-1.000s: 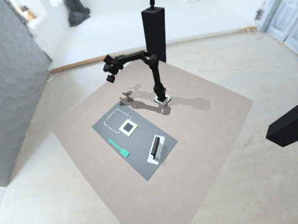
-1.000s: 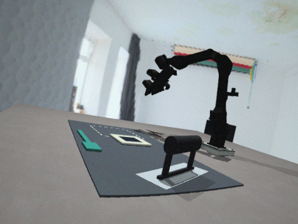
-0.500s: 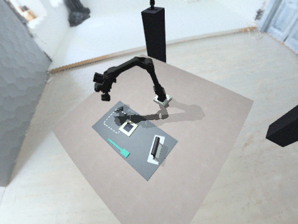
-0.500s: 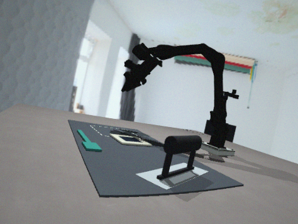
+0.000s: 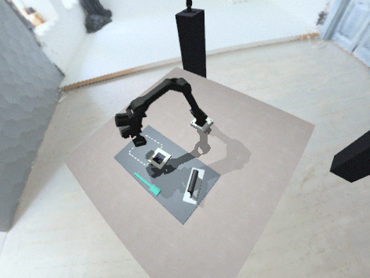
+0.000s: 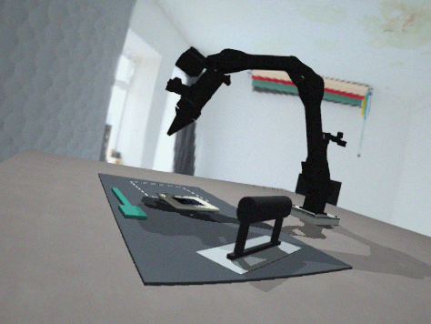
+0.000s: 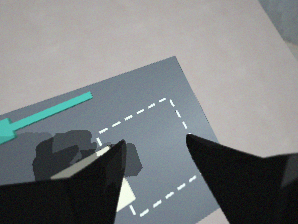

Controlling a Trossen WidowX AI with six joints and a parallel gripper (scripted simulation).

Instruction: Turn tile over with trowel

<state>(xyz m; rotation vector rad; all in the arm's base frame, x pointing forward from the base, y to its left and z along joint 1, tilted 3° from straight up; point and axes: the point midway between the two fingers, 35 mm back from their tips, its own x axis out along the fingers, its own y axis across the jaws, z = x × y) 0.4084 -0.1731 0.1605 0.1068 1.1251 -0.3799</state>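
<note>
The cream tile (image 5: pixel 159 158) (image 6: pixel 189 201) (image 7: pixel 126 196) lies flat, its dark square mark facing up, on the grey mat (image 5: pixel 177 211) (image 6: pixel 150 270) (image 7: pixel 150 82). It is beside the dashed outline (image 5: pixel 129 152) (image 6: pixel 132 182) (image 7: pixel 163 100), touching or overlapping its near edge. The trowel (image 5: pixel 193 183) (image 6: pixel 265 208), with a black bar handle on two posts and a flat pale blade, rests at the mat's other end. My gripper (image 5: pixel 139 142) (image 6: pixel 169 134) (image 7: pixel 156 142) is open and empty, high above the outline's area. Its left finger hides part of the tile in the wrist view.
A teal flat-bladed tool (image 5: pixel 147 183) (image 6: pixel 128 209) (image 7: pixel 52 112) lies along the mat's long edge, beside the tile. The arm's base (image 5: pixel 201 123) (image 6: pixel 318 217) stands on the table (image 5: pixel 242 195) (image 6: pixel 55 237) off the mat's other long side. Dark posts stand beyond the table.
</note>
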